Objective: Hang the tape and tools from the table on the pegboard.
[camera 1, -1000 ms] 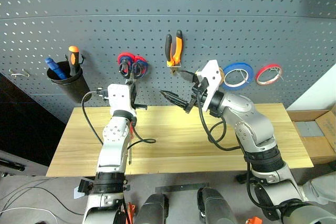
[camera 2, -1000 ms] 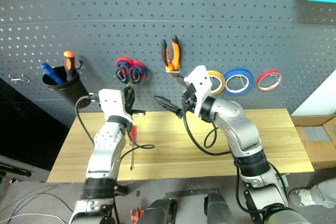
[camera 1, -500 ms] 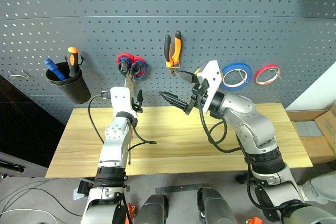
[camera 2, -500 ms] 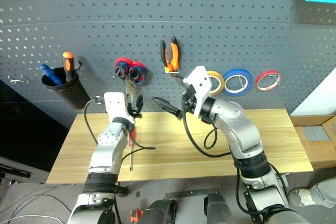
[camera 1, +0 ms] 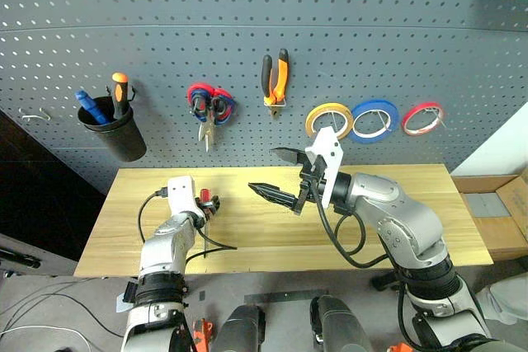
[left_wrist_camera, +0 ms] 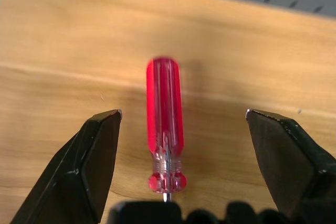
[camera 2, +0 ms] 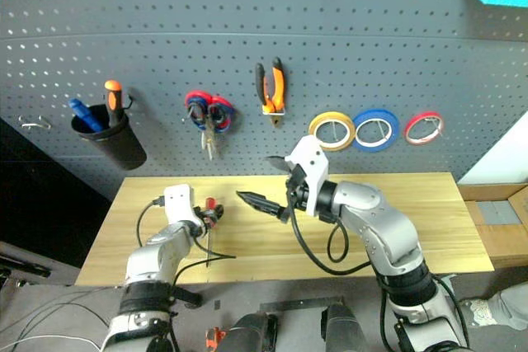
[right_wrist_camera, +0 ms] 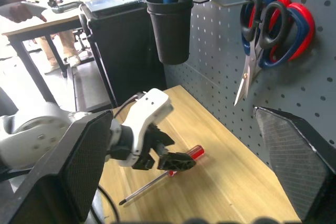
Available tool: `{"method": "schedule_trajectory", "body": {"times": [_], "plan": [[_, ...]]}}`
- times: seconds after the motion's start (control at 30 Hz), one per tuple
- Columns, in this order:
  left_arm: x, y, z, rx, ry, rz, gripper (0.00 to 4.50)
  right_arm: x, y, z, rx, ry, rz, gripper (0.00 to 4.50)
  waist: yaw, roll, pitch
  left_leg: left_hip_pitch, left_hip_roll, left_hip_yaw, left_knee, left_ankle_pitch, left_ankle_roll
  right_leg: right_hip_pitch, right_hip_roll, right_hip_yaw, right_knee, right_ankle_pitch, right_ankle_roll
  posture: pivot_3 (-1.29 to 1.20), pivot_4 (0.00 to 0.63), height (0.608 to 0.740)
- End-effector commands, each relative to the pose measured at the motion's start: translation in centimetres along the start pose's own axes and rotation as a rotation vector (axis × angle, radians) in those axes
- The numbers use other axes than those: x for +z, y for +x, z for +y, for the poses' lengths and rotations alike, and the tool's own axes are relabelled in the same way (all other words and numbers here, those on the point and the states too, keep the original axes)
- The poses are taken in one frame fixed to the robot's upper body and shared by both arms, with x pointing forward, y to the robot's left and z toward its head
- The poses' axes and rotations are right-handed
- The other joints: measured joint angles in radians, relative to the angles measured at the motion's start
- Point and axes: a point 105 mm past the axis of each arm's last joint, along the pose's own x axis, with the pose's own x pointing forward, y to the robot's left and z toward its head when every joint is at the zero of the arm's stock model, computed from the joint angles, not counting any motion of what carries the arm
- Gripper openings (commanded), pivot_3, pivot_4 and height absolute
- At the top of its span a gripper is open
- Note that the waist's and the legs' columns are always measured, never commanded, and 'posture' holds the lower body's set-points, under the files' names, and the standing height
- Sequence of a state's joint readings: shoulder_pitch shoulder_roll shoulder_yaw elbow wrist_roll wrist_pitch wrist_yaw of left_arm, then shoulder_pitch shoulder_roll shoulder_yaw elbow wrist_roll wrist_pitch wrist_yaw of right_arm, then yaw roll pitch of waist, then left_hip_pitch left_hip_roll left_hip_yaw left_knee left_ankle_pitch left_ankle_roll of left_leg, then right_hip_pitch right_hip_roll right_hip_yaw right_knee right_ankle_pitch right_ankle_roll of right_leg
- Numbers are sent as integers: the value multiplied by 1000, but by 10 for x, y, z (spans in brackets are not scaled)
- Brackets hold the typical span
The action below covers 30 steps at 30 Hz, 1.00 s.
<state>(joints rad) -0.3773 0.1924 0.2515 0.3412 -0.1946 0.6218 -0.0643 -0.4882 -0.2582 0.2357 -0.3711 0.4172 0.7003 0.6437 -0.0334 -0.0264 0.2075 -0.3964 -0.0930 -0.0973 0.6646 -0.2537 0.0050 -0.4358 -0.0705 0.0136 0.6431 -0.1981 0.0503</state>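
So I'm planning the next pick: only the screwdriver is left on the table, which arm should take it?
Left. The left gripper is down at the table with open fingers on either side of the screwdriver's red handle. The right gripper hangs open above the table's middle, away from it.

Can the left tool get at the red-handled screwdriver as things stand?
Probably yes. The left tool is open, its fingers either side of the red-handled screwdriver, which lies flat on the table with nothing between them.
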Motion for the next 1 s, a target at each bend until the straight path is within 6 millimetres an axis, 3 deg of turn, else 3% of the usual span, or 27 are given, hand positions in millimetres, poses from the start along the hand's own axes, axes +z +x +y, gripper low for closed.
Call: {"method": "schedule_trajectory", "body": {"times": [0.03, 0.33, 0.5, 0.63, 0.8, 0.83, 1.0], "plan": [[5, 5, 5, 26, -14, 16, 4058, 11, -3, 6, 8, -25, -29, 4500, 0, 0, 0, 0, 0, 0, 0, 0, 0, 0, 0, 0, 0, 0, 0, -100, 231, 740], [-24, 12, 8, 90, -46, 183, 4058, 5, -6, 8, 3, -17, 16, 4500, -8, 0, 0, 0, 1, 0, -1, 0, 0, -1, -2, 1, 0, 0, 0, -115, 238, 740], [-27, 11, 5, 86, -26, 195, 4058, -17, -9, 11, 23, -31, 137, 4500, -14, 0, 0, 0, 0, 0, -1, 0, 0, -1, -2, 1, 0, 0, 0, -111, 239, 740], [-23, 11, 3, 76, -28, 183, 2784, -32, -11, 5, -4, -41, 211, 4500, -17, 0, 0, 0, 1, 0, -1, 0, 0, 0, -3, 1, 0, 0, 1, -107, 240, 740], [-20, 9, -1, 59, -30, 176, 953, -37, -11, 1, -11, -58, 233, 4500, -16, 0, 1, 0, 0, 0, -1, 0, 0, 0, -3, 1, -1, -1, 1, -97, 239, 740], [-20, 9, 0, 61, -31, 174, 748, -37, -10, 1, -11, -59, 232, 4500, -16, 0, 1, 0, 0, 0, -1, 0, 0, 0, -3, 1, -1, -1, 1, -94, 238, 740], [-9, 5, 4, 75, 3, 120, 750, -33, -7, 1, 9, -77, 212, 4500, -14, 0, 1, 0, 1, 0, -2, 0, 0, 0, -3, 0, -1, -1, 2, -81, 222, 740]]}}
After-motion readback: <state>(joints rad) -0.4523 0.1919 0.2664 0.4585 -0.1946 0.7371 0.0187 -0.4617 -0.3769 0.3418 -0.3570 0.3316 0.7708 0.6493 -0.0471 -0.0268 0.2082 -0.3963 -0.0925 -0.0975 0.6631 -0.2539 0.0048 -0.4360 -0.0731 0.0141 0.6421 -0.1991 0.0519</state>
